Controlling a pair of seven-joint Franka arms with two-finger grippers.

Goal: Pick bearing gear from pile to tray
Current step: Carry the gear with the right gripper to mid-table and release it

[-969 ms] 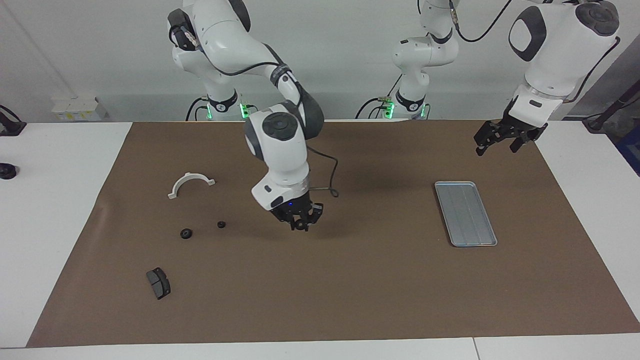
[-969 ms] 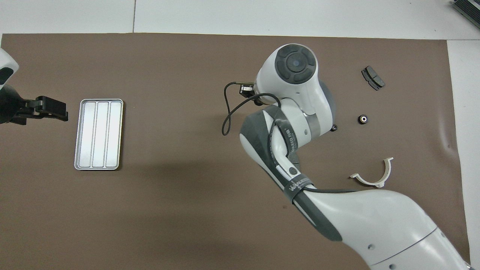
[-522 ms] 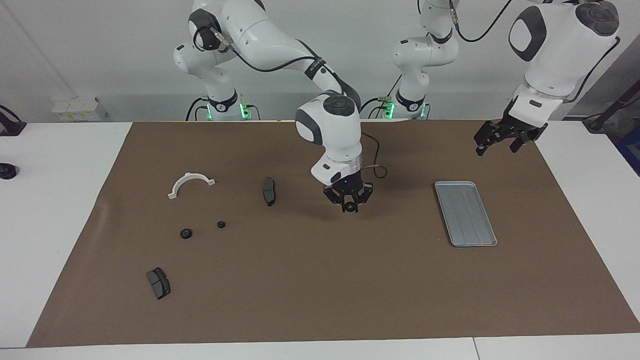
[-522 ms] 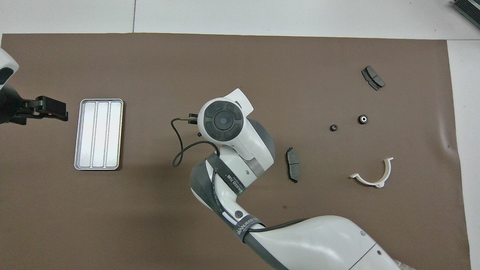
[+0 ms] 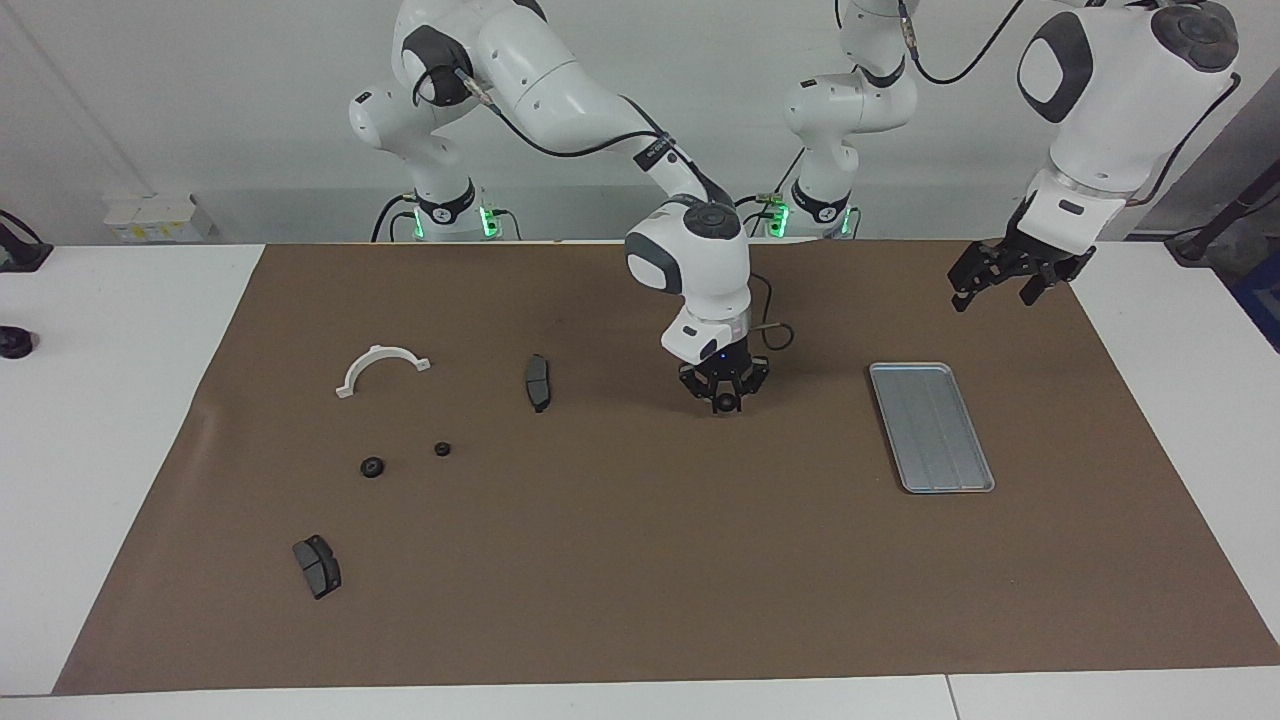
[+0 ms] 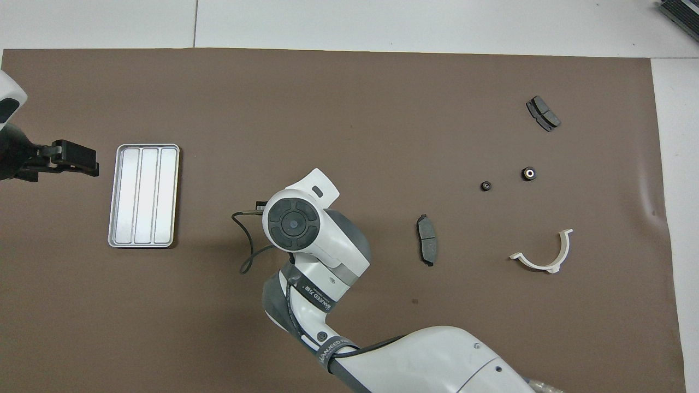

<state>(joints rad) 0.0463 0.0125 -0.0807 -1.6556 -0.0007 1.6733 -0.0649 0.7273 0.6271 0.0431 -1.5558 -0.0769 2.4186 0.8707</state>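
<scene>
Though tiny, black round gear (image 5: 725,403) in right gripper (image 5: 725,398)

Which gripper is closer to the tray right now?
Left. The left gripper waits open above the mat by the tray's long side. The right gripper, shut on a small gear, is over mid-table, between the tray and the scattered parts.

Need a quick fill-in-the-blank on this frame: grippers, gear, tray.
1. The right gripper, up over the brown mat, is shut on a small black ____.
2. The tray holds ____ gears.
3. The open left gripper waits near the ____.
4. Two gears lie on the mat near the white ____.

Missing words: gear; no; tray; bracket
</scene>
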